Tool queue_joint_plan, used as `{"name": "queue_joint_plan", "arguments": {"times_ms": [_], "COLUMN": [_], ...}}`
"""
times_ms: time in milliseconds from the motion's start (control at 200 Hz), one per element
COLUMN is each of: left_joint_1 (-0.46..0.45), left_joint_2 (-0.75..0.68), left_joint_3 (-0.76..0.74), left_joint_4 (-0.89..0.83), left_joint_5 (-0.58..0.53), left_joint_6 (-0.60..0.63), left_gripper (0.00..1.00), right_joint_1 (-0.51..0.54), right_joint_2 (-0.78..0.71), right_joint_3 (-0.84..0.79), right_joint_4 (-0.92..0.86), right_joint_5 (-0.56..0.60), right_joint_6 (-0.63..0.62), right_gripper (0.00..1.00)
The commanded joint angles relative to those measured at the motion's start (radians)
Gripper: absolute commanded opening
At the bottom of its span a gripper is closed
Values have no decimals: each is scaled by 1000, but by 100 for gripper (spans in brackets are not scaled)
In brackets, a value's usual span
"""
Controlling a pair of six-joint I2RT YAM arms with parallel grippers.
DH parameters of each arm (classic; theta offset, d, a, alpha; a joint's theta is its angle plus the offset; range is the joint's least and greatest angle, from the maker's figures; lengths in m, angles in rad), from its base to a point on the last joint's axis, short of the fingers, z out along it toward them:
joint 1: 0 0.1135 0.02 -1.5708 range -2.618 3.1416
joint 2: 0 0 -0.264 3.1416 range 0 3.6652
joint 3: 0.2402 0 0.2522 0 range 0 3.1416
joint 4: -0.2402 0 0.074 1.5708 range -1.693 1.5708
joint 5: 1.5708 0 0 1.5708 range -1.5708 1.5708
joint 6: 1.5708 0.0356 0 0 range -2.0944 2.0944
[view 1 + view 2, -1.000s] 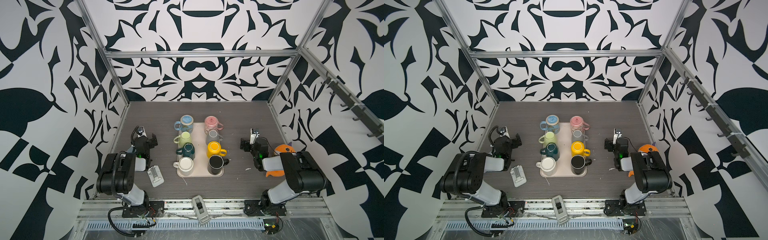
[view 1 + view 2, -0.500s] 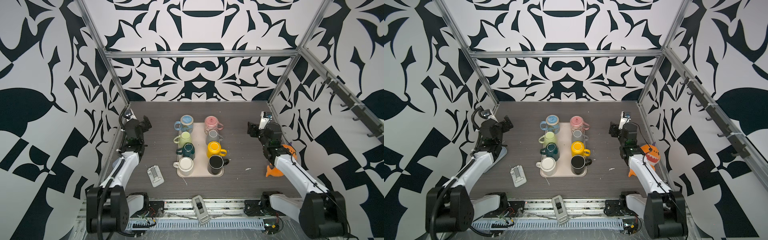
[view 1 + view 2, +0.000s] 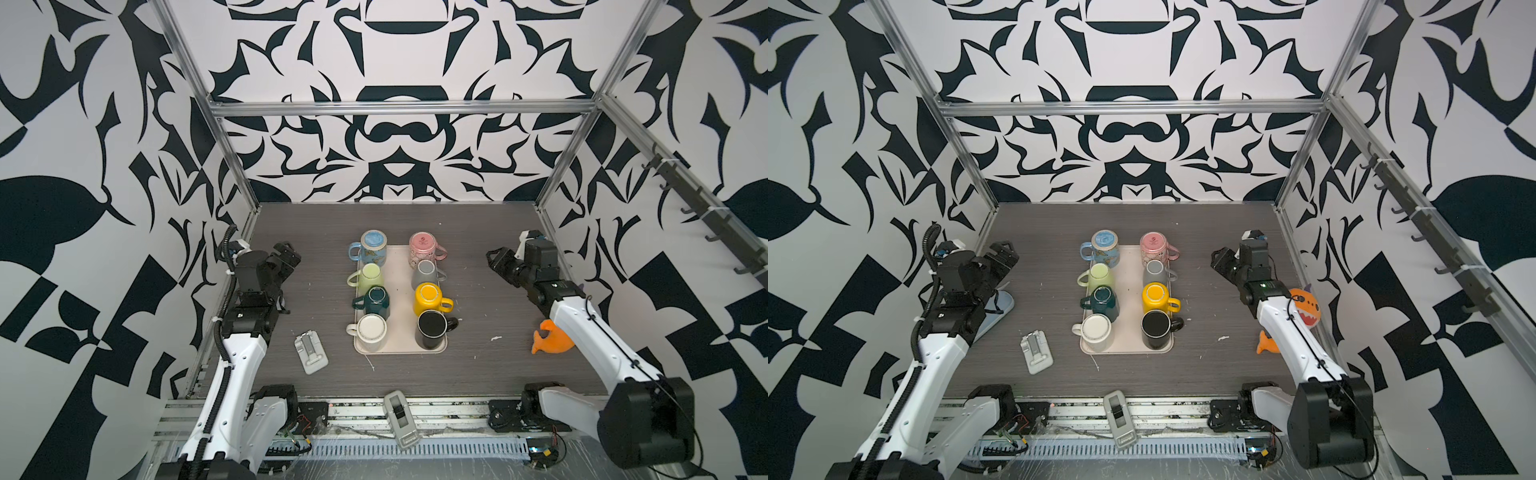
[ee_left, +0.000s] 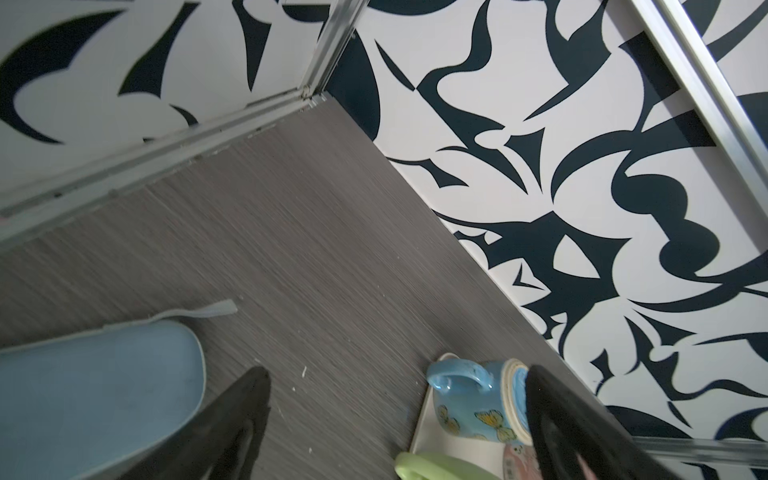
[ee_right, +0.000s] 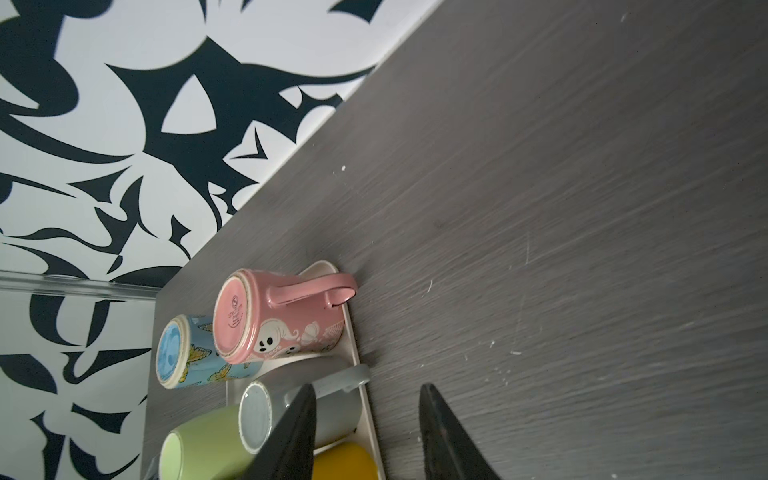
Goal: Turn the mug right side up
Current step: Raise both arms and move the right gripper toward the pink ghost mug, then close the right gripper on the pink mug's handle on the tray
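Grey wood-grain table (image 3: 478,249), beige tray (image 3: 401,299), grey device (image 3: 311,352), orange toy (image 3: 550,343)

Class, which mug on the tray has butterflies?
The blue mug at the tray's far left corner; the pink mug shows ghosts, the rest look plain.

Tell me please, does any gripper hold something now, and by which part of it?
Nothing is held. The left gripper and the right gripper are both open and empty, off to the sides of the tray.
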Motion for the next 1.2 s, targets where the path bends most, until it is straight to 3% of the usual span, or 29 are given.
{"name": "queue_joint_plan", "arguments": {"times_ms": [0, 255, 515, 820, 1195], "left_joint_1": [-3, -3, -3, -3, -3], "left_joint_2": [-9, 17, 42, 45, 33], "left_joint_3": [33, 58, 58, 53, 27], "left_joint_4": [-118, -225, -231, -228, -225], "left_joint_5": [70, 17, 8, 3, 6], "left_joint_6": [-138, -177, -231, -255, -289], "left_gripper": [98, 97, 97, 97, 97], "right_joint_1": [27, 39, 49, 87, 131], "right_joint_2": [41, 185, 325, 469, 606], "right_joint_3": [62, 60, 58, 46, 64], "right_joint_4": [-2, 156, 380, 621, 815], "right_joint_5": [-36, -90, -118, -138, -136], "right_joint_6": [121, 298, 527, 794, 913], "right_gripper": [45, 49, 62, 62, 62]}}
